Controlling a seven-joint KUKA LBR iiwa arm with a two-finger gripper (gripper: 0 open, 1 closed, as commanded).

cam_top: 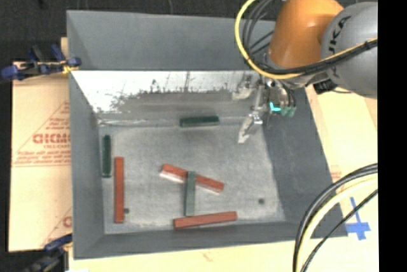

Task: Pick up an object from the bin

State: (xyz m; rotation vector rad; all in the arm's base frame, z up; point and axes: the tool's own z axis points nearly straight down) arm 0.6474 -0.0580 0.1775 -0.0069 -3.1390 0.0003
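Camera view: the gripper (249, 126) stands low in the far right corner of the bin (289, 156), close to the far wall and the right wall, under the arm's orange cover (304, 26) and a loop of yellow and black cables (245, 42). Whether the claw is open or closed cannot be told, as its metal parts blur against the scuffed far wall. The thing nearest it is the far green bar (199, 120), a dark, flat bar lying lengthwise along the foot of the far wall, just left of the gripper and apart from it, with bare floor between them. The other items lie well apart from the gripper. The middle red bar (206, 183) lies aslant in the middle of the floor, its left end pale. The middle green bar (189, 197) lies across it, pointing near to far. The near red bar (205, 220) lies along the near wall, close to the middle green bar's near end; contact cannot be told. At the left wall the left green bar (106, 155) and the left red bar (119, 189) lie near to far, side by side and offset. A small dark speck (261, 202) lies on the floor near right. Dark lettering (335, 31) shows on the arm's grey casing; it cannot be read in full.
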